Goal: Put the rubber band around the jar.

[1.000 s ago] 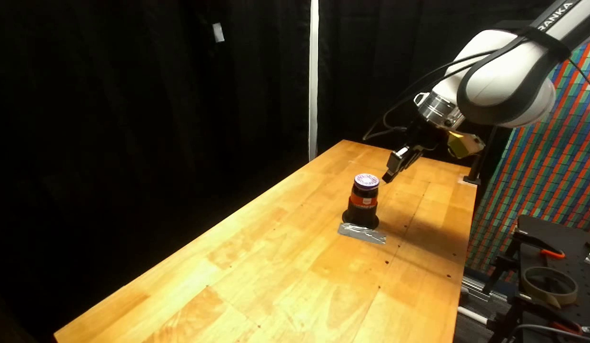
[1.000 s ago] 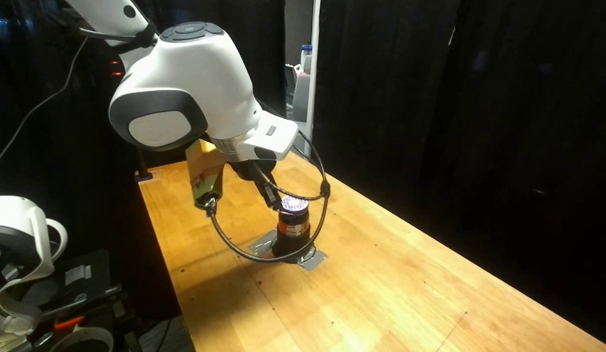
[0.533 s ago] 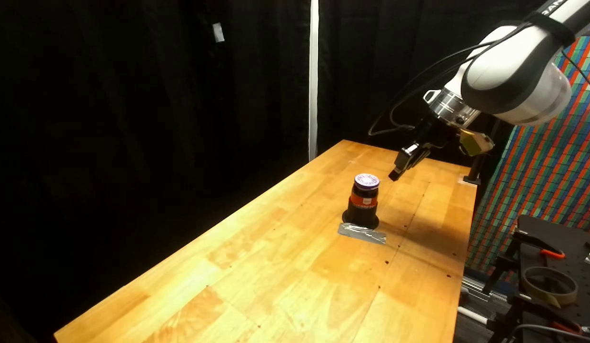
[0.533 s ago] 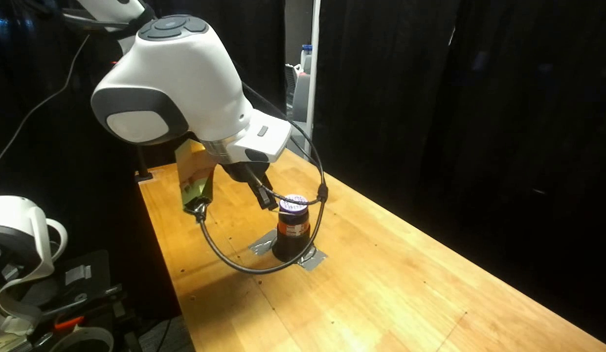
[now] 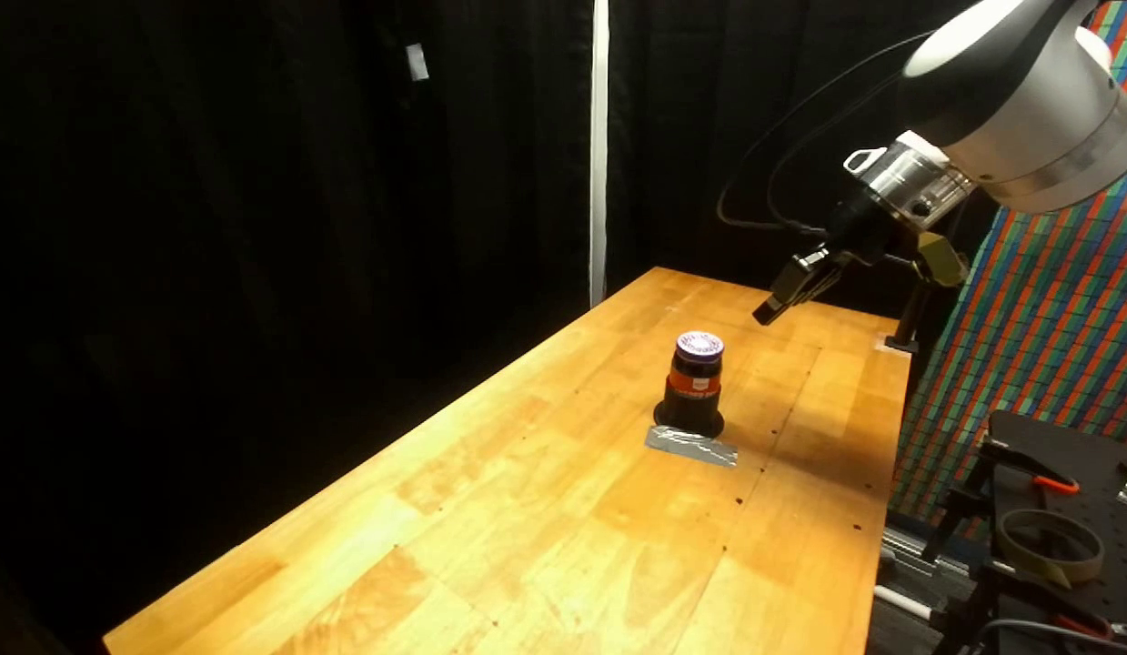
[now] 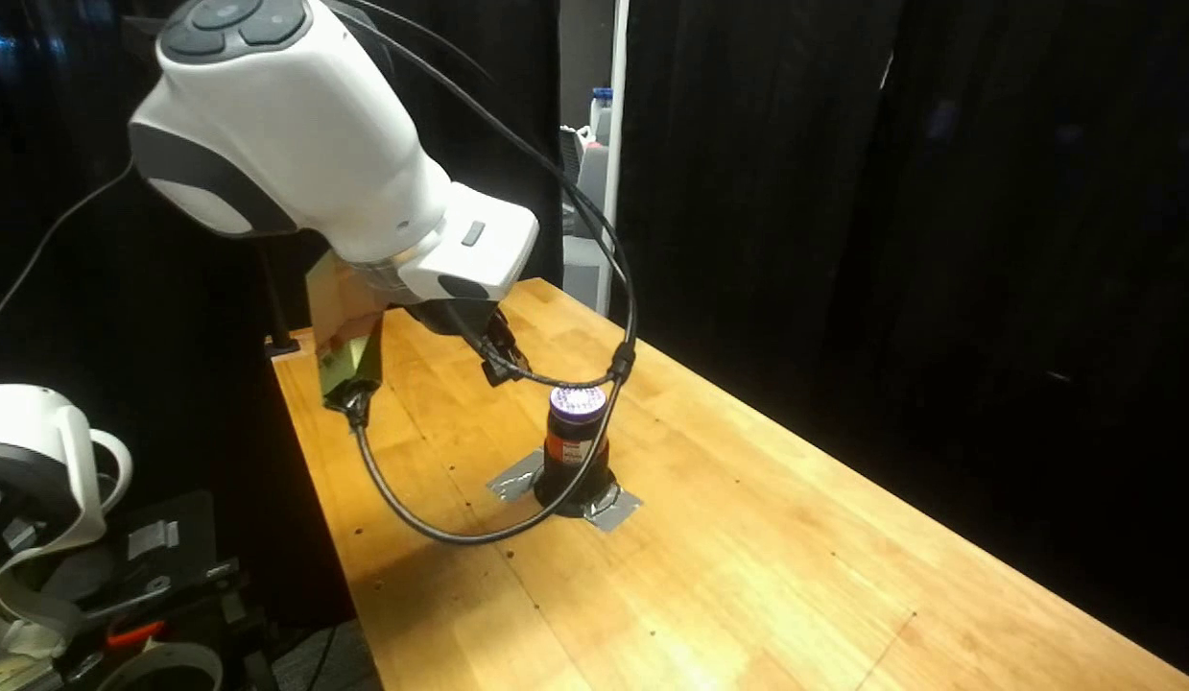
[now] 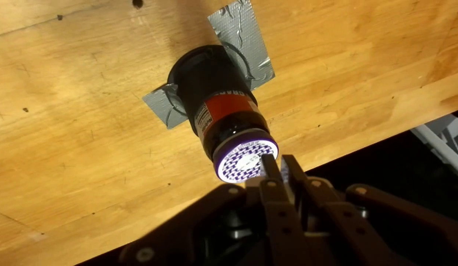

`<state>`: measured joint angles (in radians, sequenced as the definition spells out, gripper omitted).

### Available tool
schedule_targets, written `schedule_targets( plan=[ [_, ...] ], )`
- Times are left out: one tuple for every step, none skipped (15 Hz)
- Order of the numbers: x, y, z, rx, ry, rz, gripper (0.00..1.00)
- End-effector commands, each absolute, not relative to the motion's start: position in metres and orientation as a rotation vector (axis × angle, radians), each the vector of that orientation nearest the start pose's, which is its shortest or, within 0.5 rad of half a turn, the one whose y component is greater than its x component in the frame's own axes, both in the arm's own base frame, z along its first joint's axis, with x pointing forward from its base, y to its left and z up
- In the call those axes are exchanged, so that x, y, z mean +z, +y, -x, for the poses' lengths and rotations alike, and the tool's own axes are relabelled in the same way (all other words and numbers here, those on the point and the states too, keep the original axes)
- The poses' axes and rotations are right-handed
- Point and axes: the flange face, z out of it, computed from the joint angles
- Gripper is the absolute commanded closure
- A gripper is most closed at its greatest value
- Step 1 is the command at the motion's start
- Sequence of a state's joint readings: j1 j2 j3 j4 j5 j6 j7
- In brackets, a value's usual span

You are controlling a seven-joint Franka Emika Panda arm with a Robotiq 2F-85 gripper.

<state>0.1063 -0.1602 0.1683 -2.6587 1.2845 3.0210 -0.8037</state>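
Over the wooden table (image 5: 490, 528) I am holding my gripper (image 7: 278, 159) higher than the jar (image 5: 695, 385) and clear of it, fingers (image 7: 270, 168) standing a sliver apart, pinching nothing visible. The jar is standing upright, grey tape (image 7: 247, 37) flanking its foot. I am not making out the rubber band. I am judging release the step in hand; next, I am needing to check it is encircling the jar.

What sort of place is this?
Probably a robotics lab or workshop: a robot arm hangs over a wooden table, with black curtains behind.
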Motion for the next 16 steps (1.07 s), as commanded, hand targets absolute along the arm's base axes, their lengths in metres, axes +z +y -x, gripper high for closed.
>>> schedule_targets(
  plan=[
    [0.311, 0.035, -0.405, -0.716, 0.155, 2.78, 0.63],
    [0.296, 0.034, -0.402, -0.658, 0.124, 2.837, 0.62],
    [0.282, 0.034, -0.399, -0.602, 0.092, 2.883, 0.59],
    [0.275, 0.034, -0.397, -0.554, 0.063, 2.905, 0.51],
    [0.26, 0.037, -0.405, -0.49, 0.017, 2.932, 0.44],
    [0.253, 0.04, -0.402, -0.458, -0.016, 2.959, 0.37],
    [0.25, 0.045, -0.402, -0.428, -0.063, 2.977, 0.28],
    [0.243, 0.047, -0.402, -0.391, -0.118, 2.994, 0.21],
    [0.246, 0.047, -0.403, -0.352, -0.168, 3.007, 0.13],
    [0.255, 0.049, -0.402, -0.311, -0.21, 3.024, 0.06],
    [0.27, 0.052, -0.4, -0.261, -0.246, 3.053, 0.0],
    [0.28, 0.063, -0.396, -0.2, -0.276, 3.092, 0.0],
    [0.293, 0.077, -0.402, -0.168, -0.303, 3.129, 0.0],
    [0.308, 0.086, -0.406, -0.143, -0.33, 3.136, 0.0],
    [0.324, 0.096, -0.41, -0.116, -0.347, 3.165, 0.0],
    [0.348, 0.11, -0.413, -0.12, -0.361, 3.162, 0.0]
  ],
)
